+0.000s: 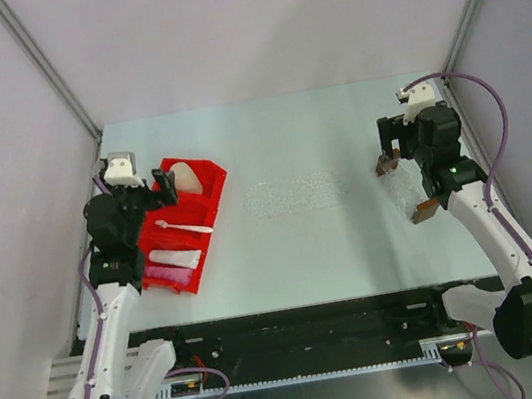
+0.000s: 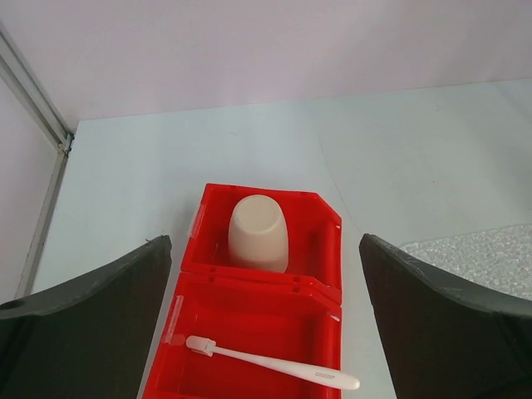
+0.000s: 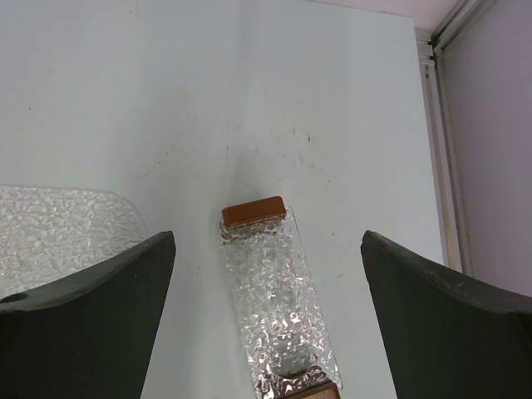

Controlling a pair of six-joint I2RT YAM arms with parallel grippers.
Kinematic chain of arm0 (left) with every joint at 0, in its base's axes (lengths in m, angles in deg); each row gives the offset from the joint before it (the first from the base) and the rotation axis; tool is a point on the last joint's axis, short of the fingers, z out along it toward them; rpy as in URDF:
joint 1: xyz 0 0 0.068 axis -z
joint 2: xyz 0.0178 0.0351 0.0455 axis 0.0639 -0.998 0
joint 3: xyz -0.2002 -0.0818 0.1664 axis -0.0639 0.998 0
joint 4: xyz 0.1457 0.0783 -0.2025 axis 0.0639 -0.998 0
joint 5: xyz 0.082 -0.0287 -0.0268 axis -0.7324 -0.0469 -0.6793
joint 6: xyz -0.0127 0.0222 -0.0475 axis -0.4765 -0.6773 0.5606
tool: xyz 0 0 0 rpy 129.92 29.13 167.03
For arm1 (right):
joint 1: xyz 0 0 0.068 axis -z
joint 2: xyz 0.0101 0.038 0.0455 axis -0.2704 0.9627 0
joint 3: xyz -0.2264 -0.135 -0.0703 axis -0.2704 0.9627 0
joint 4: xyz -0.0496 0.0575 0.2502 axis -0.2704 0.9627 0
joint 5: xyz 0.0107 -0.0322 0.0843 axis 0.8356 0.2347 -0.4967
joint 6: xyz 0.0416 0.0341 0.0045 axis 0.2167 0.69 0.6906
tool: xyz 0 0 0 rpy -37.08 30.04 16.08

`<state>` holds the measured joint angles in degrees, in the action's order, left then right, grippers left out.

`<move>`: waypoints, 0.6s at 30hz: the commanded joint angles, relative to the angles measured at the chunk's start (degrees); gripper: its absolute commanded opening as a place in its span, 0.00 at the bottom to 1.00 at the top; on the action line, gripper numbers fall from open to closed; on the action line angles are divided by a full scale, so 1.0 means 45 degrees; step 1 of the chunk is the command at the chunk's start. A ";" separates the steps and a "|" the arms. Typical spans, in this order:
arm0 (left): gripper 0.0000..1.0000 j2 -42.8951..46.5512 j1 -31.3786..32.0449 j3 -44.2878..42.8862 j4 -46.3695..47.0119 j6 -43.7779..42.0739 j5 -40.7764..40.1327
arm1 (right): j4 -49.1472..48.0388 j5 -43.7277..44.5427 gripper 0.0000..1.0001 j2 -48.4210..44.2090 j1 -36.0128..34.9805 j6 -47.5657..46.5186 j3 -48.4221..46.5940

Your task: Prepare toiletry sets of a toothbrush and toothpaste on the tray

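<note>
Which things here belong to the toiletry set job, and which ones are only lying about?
For the job: toothbrush, white tube, pink tube, tray.
Only lying about: paper cup, red bin, clear bumpy sheet.

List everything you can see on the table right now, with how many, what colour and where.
red bin: 1, red, divided, left side of the table
cup: 1, tan, bin's far compartment
toothbrush: 1, white, the compartment next to the cup
white tube: 1, white, nearer bin compartment
pink tube: 1, magenta-pink, nearest bin compartment
tray: 1, clear with a brown block at each short end, right side, nothing in it
textured sheet: 1, clear, middle of the table
table: 1, pale
left gripper: 1, black, open, over the bin
right gripper: 1, black, open, over the tray
</note>
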<state>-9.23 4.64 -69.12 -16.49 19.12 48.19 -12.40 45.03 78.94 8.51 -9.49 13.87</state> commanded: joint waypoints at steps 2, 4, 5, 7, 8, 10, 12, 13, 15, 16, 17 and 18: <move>1.00 0.0244 -0.0118 0.0076 0.0407 0.0056 0.0431 | -0.0009 0.0134 1.00 -0.0181 -0.0045 -0.0194 -0.0486; 1.00 0.0205 -0.0118 0.0057 0.0407 0.0017 0.0510 | 0.0030 -0.0003 1.00 -0.0182 -0.0045 -0.0233 -0.0486; 1.00 0.0243 -0.0118 0.0076 0.0407 0.0017 0.0549 | 0.0049 -0.0042 1.00 -0.0201 -0.0045 -0.0252 -0.0486; 1.00 0.0243 -0.0118 0.0096 0.0407 0.0017 0.0607 | 0.0049 -0.0120 1.00 -0.0259 -0.0045 -0.0272 -0.0506; 1.00 0.0263 -0.0118 0.0096 0.0407 0.0036 0.0627 | 0.0088 -0.0159 1.00 -0.0298 -0.0026 -0.0272 -0.0486; 1.00 0.0243 -0.0118 0.0076 0.0388 -0.0312 0.0647 | 0.0127 -0.0334 1.00 -0.0357 0.0013 -0.0291 -0.0486; 1.00 0.0185 -0.0118 0.0096 0.0407 -0.0373 0.0666 | 0.0264 -0.0607 1.00 -0.0319 0.0111 -0.0466 -0.0486; 1.00 0.0166 -0.0118 0.0115 0.0407 -0.0470 0.0840 | 0.0322 -0.0647 1.00 -0.0144 0.0111 -0.0583 -0.0506; 1.00 0.0165 -0.0118 0.0096 0.0368 -0.0704 0.1192 | 0.0653 -0.0899 1.00 0.0032 0.0228 -0.0896 -0.0544; 1.00 0.0165 -0.0118 0.0096 0.0329 -0.0976 0.1329 | 0.0848 -0.1037 0.99 0.0149 0.0306 -0.1013 -0.0757; 1.00 0.0165 -0.0118 0.0076 0.0290 -0.0998 0.1562 | 0.1372 -0.1193 0.99 0.0324 0.0364 -0.1188 -0.0876; 1.00 0.0127 -0.0118 0.0038 0.0212 -0.0999 0.1661 | 0.1610 -0.1465 0.99 0.0442 0.0558 -0.1229 -0.0973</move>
<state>-9.23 4.64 -69.07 -16.47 17.98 51.33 -9.43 42.10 79.18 9.32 -11.98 13.54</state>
